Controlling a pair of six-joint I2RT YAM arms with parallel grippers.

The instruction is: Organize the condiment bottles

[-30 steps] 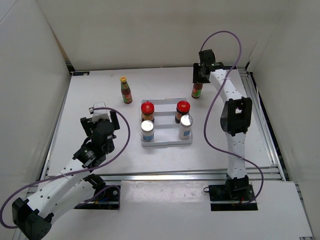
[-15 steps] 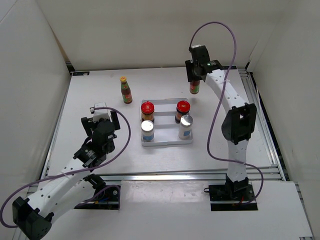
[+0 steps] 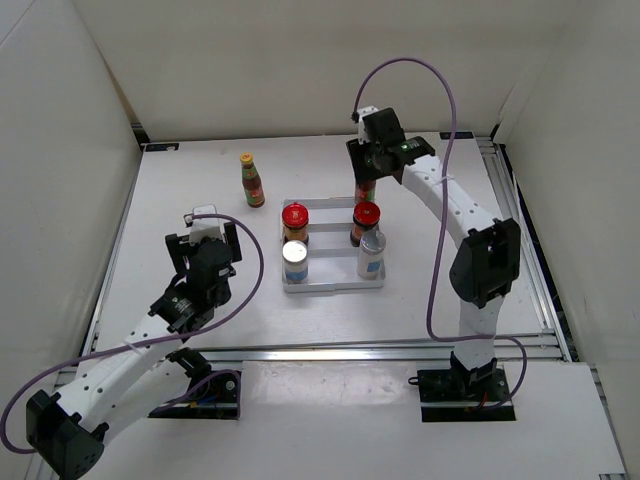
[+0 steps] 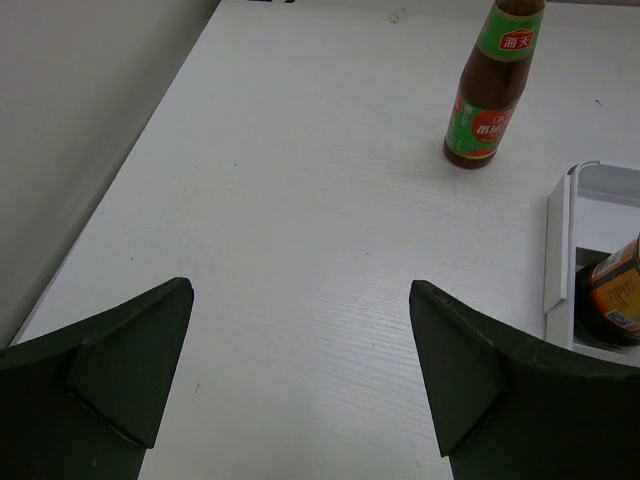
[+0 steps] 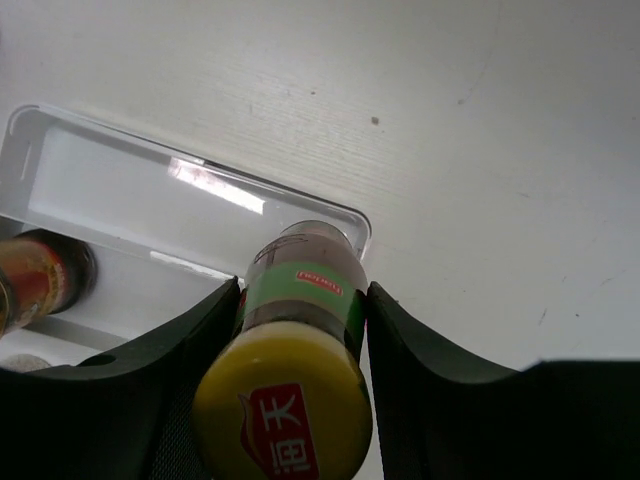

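We saw the right gripper (image 5: 303, 305) clamped on a slim red-sauce bottle (image 5: 283, 400), its fingers pressed against the green neck just under the yellow cap. Below that hand lay a corner of the white tray (image 5: 120, 190), with a dark jar (image 5: 40, 280) off to its left. The left gripper (image 4: 300, 295) was spread wide and held nothing. The second sauce bottle (image 4: 495, 90) stood upright well ahead of it, toward its right finger.
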